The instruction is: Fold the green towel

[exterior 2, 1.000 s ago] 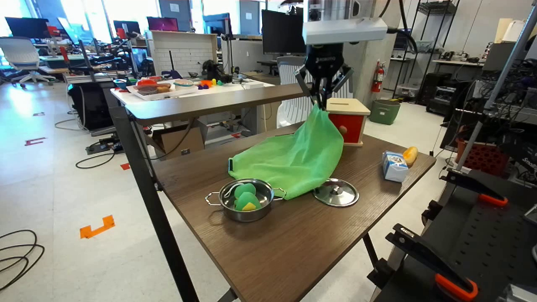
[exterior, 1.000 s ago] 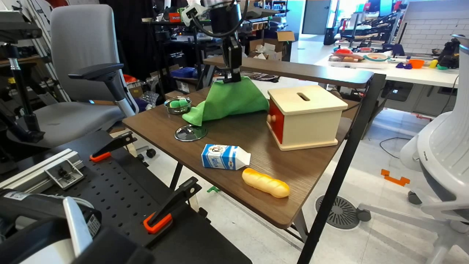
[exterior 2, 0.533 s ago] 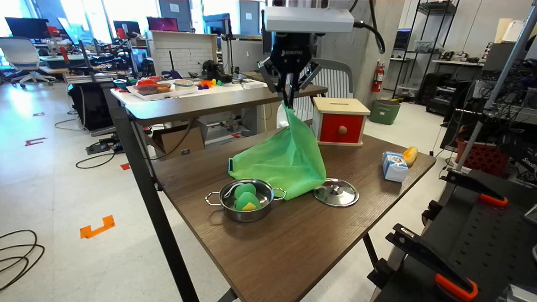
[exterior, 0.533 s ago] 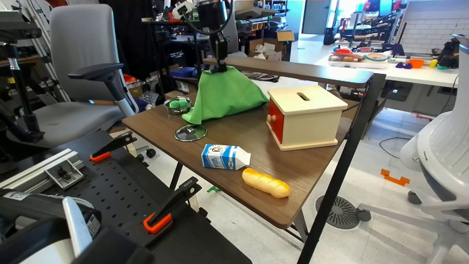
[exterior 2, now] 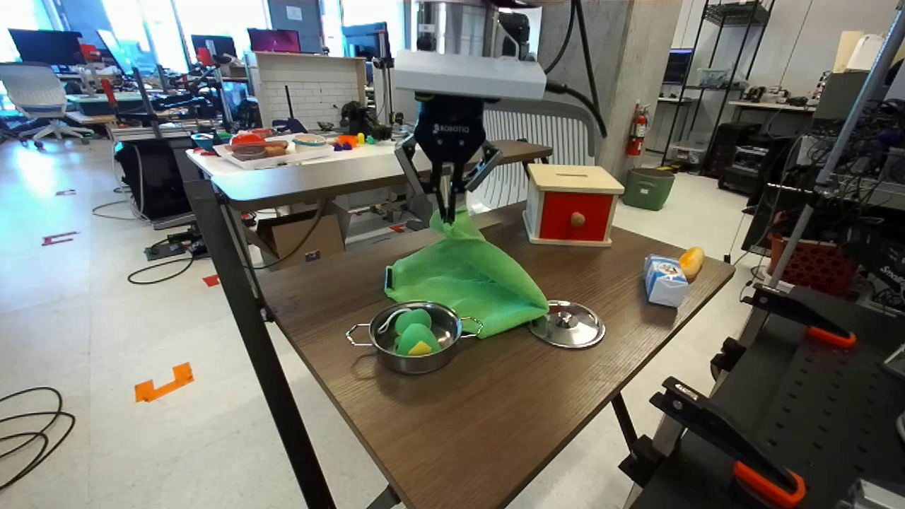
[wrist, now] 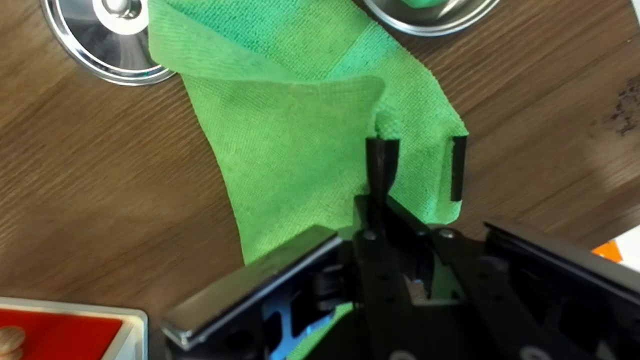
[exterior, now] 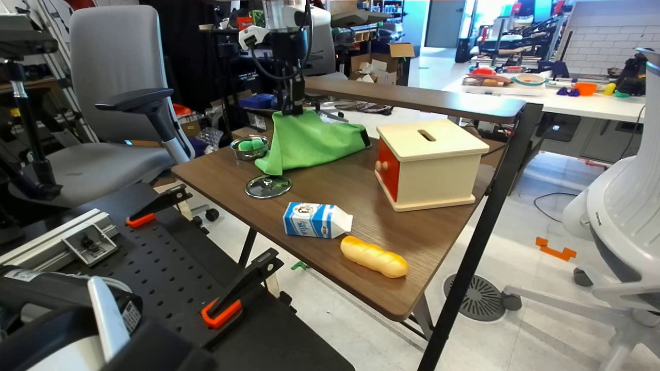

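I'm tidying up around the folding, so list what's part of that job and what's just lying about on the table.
Part of the job:
green towel
gripper, pinching it

Lying about:
metal pot, with green things inside
metal lid
red-fronted wooden box
blue-and-white carton
bread loaf

Black tool (exterior 2: 447,212), white ROBOTIQ lettering (exterior 2: 451,129), long pale casing (exterior 2: 470,75), silvery wrist (exterior 2: 454,28), black cables (exterior 2: 558,88)

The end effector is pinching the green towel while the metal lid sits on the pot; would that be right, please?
Not quite: the metal lid lies on the table, off the pot, as both exterior views show. The end effector is indeed pinching the green towel.
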`<state>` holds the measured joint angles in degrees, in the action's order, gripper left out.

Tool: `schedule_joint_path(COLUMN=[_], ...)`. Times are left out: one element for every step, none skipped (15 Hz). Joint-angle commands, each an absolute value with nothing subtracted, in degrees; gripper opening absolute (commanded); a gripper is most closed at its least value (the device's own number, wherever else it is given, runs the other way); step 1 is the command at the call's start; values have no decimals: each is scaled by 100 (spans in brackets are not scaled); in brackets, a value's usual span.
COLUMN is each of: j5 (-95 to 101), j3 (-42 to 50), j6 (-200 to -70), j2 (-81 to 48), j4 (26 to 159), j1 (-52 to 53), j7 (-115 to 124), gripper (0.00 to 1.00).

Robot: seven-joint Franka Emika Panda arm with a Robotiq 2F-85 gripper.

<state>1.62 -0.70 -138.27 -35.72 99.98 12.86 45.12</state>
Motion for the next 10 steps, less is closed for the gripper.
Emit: schedule_joint_path(j5=[-45,-39,-30,-26,-34,-35,-40,-46,-40,-36], j3=[-73,-56,-38,-32,-34,-30,-34,-42,-40,-37], j6=[-13762,-13748,-13721,-13710,-13693,-13691,-13674,-13667,-13660,-13649], j2=[-3905,-3959,-4011,-4068,-4117,-4186,-4230,-4287,-4334,-4374], j4=[9766,9761,9761,9773,9774,9770,9765,9760,9759,9755], j1=[1317,1328,1336,1338,1334,1337,1337,1340,1354,1366], j7=[4410,4426,4438,4429,4420,4419,4412,4404,4408,4413], gripper=[2,2,2,2,2,2,2,2,2,2])
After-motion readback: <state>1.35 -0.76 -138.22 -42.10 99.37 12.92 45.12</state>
